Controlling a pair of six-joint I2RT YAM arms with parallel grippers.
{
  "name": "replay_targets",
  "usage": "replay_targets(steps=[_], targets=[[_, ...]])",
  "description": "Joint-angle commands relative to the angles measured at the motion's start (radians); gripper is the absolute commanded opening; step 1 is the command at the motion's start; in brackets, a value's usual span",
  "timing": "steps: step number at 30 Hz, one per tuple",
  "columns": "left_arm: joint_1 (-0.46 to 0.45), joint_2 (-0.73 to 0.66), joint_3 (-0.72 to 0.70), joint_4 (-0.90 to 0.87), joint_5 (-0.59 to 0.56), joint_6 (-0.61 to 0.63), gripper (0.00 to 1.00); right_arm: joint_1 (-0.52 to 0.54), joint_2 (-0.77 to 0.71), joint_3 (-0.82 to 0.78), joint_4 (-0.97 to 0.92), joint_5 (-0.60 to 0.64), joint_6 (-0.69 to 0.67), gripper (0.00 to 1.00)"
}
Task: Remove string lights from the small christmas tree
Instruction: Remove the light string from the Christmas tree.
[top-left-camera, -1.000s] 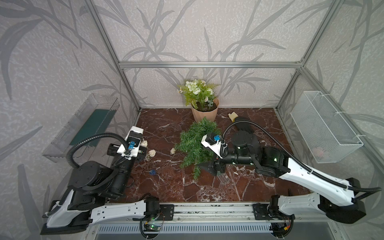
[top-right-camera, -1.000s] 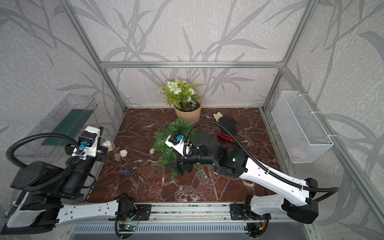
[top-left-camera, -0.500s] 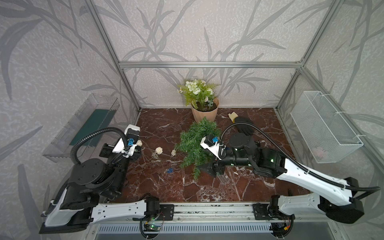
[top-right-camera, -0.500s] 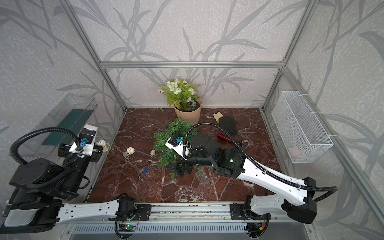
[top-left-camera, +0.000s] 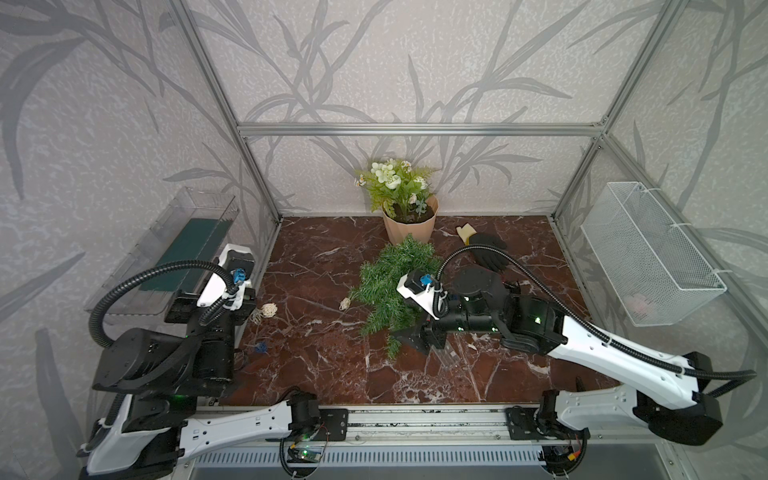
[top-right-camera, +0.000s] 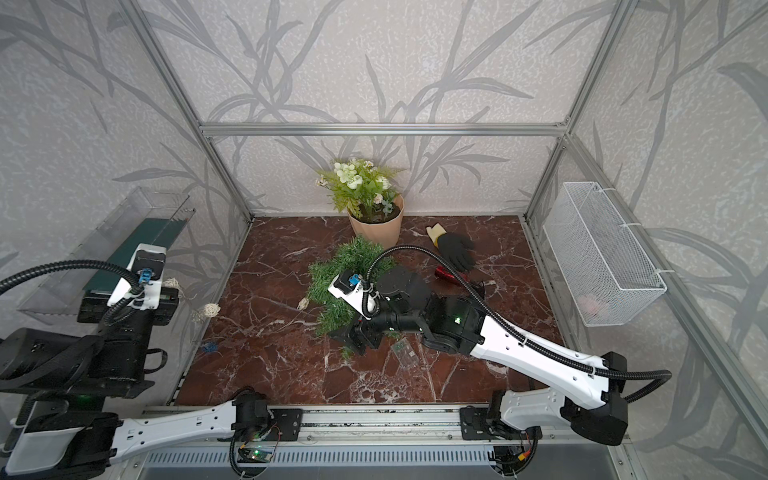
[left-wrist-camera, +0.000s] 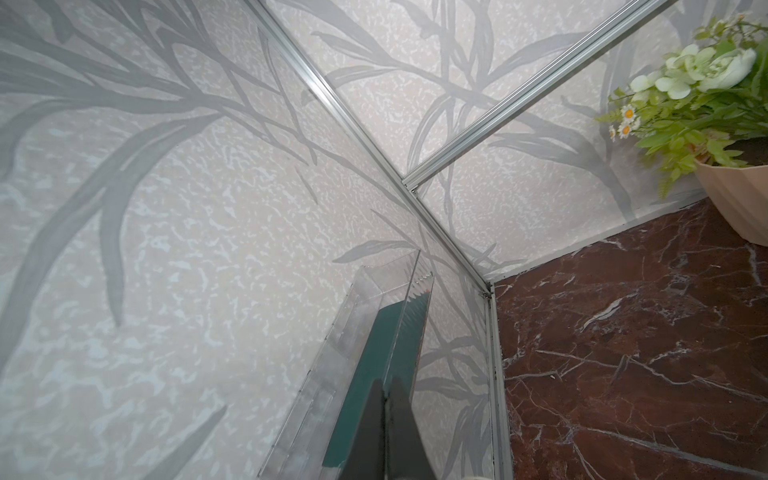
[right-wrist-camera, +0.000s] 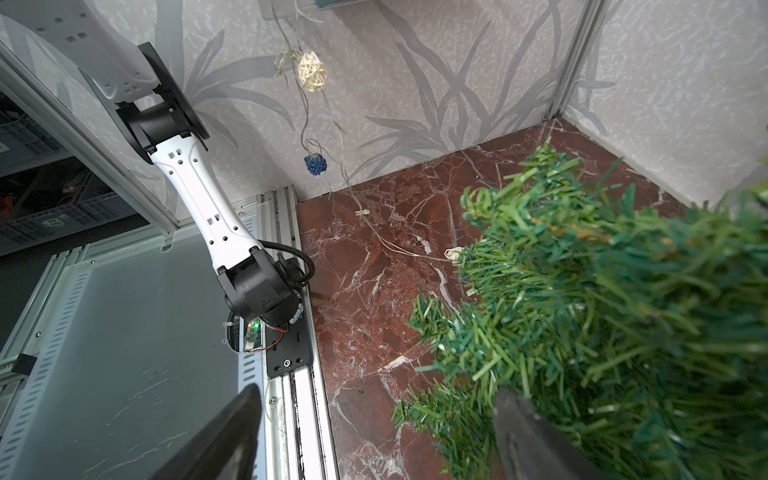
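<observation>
The small christmas tree (top-left-camera: 395, 282) leans low on the marble floor; its dark needles fill one side of the right wrist view (right-wrist-camera: 602, 311). My right gripper (right-wrist-camera: 374, 436) stands open at its lower branches, one finger among the needles. The string lights run from the tree's edge (right-wrist-camera: 453, 253) across the floor and up to a blue ball (right-wrist-camera: 316, 165) and a cream ball (right-wrist-camera: 311, 71) hanging in the air. My left gripper (left-wrist-camera: 384, 386) is shut on their wire, raised over the clear bin (left-wrist-camera: 374, 316). A clear battery box (top-right-camera: 405, 352) lies on the floor beside the right arm.
A potted flowering plant (top-left-camera: 405, 208) stands at the back wall, right behind the tree. A black glove (top-left-camera: 486, 249) and a red object (top-right-camera: 446, 274) lie behind the right arm. A white wire basket (top-left-camera: 648, 253) hangs on the right wall.
My left gripper has drawn back to the left and up over the clear bin, dragging the wire and its balls away from the tree and off the floor. The right arm barely moved.
</observation>
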Motion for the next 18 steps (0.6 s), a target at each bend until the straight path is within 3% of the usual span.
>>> replay_targets(steps=[1, 11, 18], targets=[[0.033, -0.010, -0.002, 0.042, -0.164, 0.047, 0.00, 0.003, 0.013, 0.031, 0.018, -0.015, 0.006, 0.86], [0.333, -0.036, 0.019, 0.045, -0.175, 0.033, 0.00, 0.003, 0.026, 0.040, 0.023, -0.023, -0.013, 0.86], [0.525, -0.059, 0.061, 0.178, -0.127, 0.092, 0.00, 0.003, 0.050, 0.064, 0.004, -0.027, -0.042, 0.86]])
